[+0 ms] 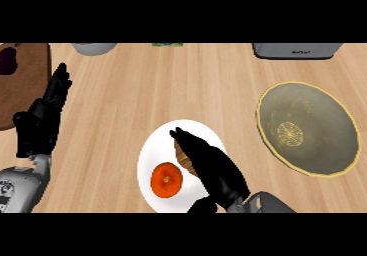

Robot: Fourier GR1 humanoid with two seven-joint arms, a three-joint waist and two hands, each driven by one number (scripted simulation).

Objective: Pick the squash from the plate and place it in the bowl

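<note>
Overhead, the right hand [215, 172] lies across a smooth white plate [153, 150], fingers straight and together. It half covers the tan, ribbed squash [181, 155], whose long axis runs from 11 to 5 o'clock. A glossy orange fruit [166, 180] sits at 7 o'clock. The dull olive bowl [319, 110] lies at 2 o'clock. The left hand [40, 125] rests open at 9 o'clock.

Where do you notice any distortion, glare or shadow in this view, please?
Head view: the round white plate looks taller than wide under the steep downward angle; even light, no glare on the pale wooden counter; the black right hand hides most of the brown squash.
</note>
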